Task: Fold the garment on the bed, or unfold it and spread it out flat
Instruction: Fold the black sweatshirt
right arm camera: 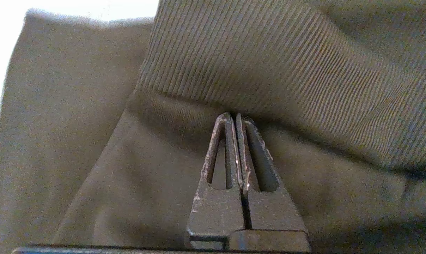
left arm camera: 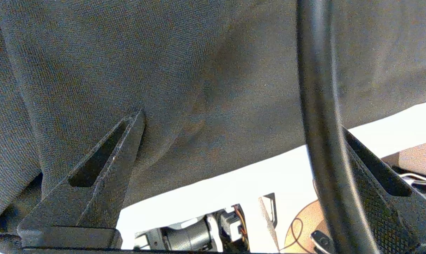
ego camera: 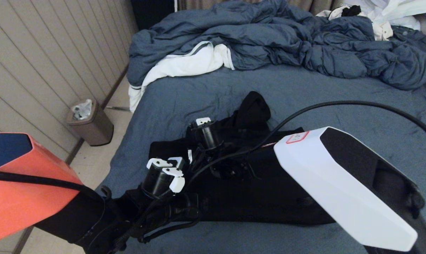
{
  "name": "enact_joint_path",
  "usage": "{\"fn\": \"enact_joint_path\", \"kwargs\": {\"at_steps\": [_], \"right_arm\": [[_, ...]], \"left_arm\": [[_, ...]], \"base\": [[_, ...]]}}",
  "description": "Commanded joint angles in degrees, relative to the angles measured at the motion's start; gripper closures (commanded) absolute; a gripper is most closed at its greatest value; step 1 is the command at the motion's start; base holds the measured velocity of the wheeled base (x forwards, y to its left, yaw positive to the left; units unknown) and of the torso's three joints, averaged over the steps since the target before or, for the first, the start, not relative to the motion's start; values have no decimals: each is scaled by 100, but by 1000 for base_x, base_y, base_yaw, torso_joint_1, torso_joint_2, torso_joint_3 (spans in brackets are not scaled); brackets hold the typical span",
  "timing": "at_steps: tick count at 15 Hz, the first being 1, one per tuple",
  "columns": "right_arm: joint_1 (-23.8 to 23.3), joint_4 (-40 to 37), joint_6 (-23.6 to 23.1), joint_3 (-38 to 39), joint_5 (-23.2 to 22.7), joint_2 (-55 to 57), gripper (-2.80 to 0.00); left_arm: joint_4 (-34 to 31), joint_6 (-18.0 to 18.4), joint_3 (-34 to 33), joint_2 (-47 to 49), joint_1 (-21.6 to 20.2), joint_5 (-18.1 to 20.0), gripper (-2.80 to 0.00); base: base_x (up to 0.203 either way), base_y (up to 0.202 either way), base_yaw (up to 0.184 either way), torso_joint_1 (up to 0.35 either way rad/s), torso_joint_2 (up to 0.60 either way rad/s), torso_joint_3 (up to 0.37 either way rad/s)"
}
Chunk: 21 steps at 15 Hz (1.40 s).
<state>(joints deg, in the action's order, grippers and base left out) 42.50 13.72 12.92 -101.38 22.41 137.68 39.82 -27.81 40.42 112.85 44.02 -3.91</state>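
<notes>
Right wrist view shows you the right gripper [right arm camera: 234,118] pinched on the hoodie's [ego camera: 255,190] ribbed cuff [right arm camera: 287,77]. Your left gripper [left arm camera: 234,141] gapes wide. Head view shows the hoodie lying crosswise on the bed [ego camera: 206,95].

The garment [ego camera: 262,190] lies on the bed [ego camera: 340,102] at lower centre of the frame. The duvet [ego camera: 287,46] is heaped behind it along the top. A bin [ego camera: 91,123] stands on the floor at left.

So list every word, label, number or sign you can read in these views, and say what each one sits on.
No text can be read in any view.
Red-bordered sticker on the right arm's white cover: its print is too small to read.
The garment, bed and trash bin show no print.
</notes>
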Motion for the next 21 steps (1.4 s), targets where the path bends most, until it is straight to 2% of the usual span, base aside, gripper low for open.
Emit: {"fn": "enact_joint_path", "kwargs": {"at_steps": [1,2,4,7,11,13,18,19,21], "right_arm": [[4,-6,0,-592,321,389,0],[-6,3,-19,-980,653,601,0],[-25,265,-174,-1138,1029,716,0],[-77,811,-368,-1112,1262,657,0],[-170,850,-352,-1036,1479,249,0],[-184,809,-364,-601,1520,-216,0],[-716,794,-302,1424,1273,-939,0],[-769,807,-190,1675,1205,-968,0],[-826,816,-46,1693,1139,-868,0]], "left_arm": [[26,-23,1,-8,-7,-4,-280],[26,-23,1,-8,1,-4,-280],[26,-23,-1,-44,1,-4,-280],[28,-32,-1,-44,1,-4,-280],[34,-32,-5,-44,1,-4,-280],[34,-32,-6,-52,1,-7,-280],[173,-90,-103,-423,-4,21,-280],[256,-97,-145,-576,-9,34,-280],[323,-109,-183,-799,-50,38,-280]], "base": [[0,0,0,0,0,0],[0,0,0,0,0,0],[0,0,0,0,0,0],[0,0,0,0,0,0],[0,0,0,0,0,0],[0,0,0,0,0,0],[0,0,0,0,0,0],[0,0,0,0,0,0],[0,0,0,0,0,0]]}}
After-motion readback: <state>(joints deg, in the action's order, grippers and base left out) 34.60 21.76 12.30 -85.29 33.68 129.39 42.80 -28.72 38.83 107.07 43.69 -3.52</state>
